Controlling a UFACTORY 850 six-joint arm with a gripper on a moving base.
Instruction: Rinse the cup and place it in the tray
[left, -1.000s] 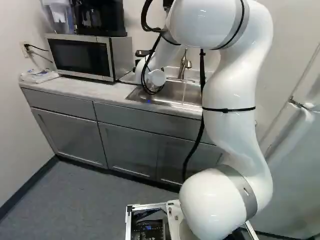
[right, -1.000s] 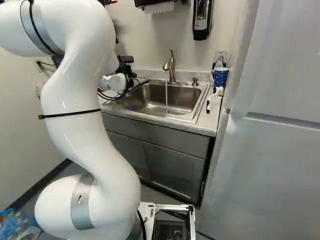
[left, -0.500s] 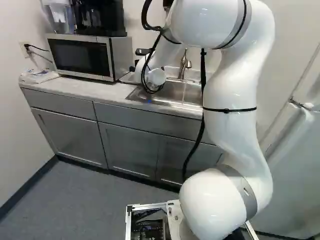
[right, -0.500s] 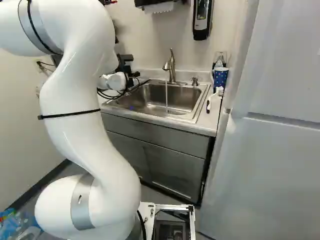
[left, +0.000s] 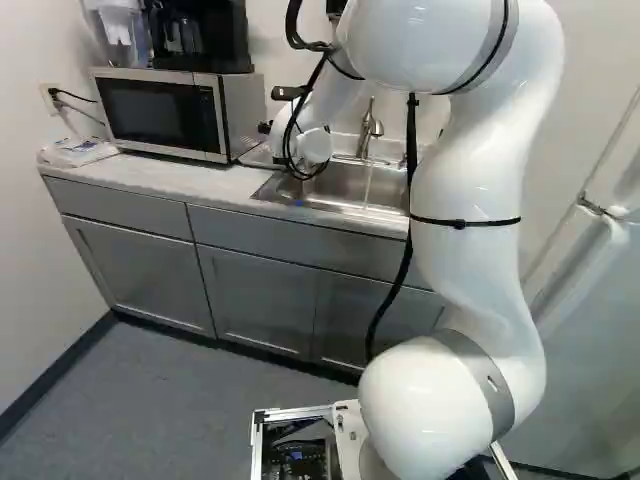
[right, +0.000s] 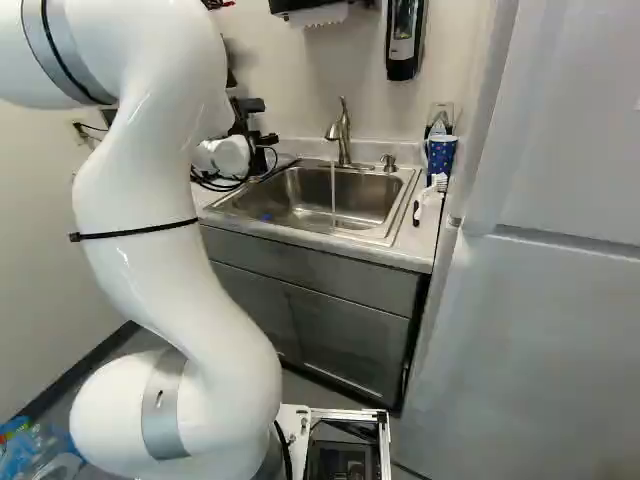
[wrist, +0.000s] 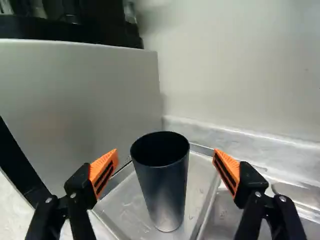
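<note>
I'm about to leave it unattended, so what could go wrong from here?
The cup stands upright in the tray, between the open fingers of the pincer; a sideways swing could tip it. The microwave is close beside the tray, so the pincer might bump it while backing away. Water runs from the faucet and may be left on.

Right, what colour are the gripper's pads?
Orange, against black fingers; the wrist view shows it best.
</note>
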